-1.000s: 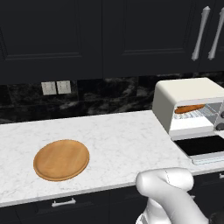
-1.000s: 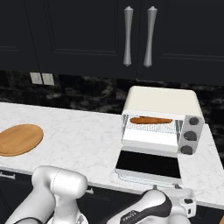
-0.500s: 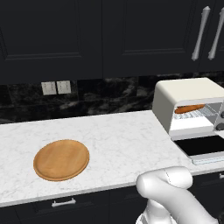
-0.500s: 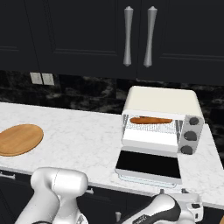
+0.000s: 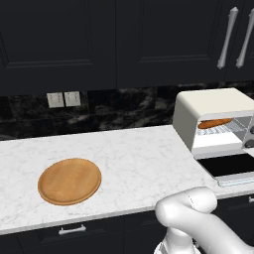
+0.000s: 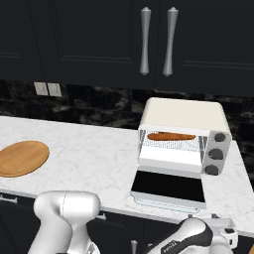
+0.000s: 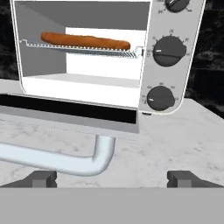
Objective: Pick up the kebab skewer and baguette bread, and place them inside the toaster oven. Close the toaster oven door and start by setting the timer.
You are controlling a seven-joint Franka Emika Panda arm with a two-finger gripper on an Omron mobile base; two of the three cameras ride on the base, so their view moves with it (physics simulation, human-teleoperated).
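Baguette bread [image 7: 85, 40] lies on the wire rack [image 7: 83, 49] inside the toaster oven [image 6: 184, 135]. Toaster oven door [image 6: 168, 184] hangs fully down over the desk [image 5: 134, 163], its silver handle [image 7: 57, 158] at 12 o'clock from my gripper [image 7: 111, 179], jaws spread wide, nothing held. Dials [image 7: 169, 51] at 1 o'clock.

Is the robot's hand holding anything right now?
No. The gripper is open and empty, sitting low in front of the toaster oven door's silver handle, not touching it.
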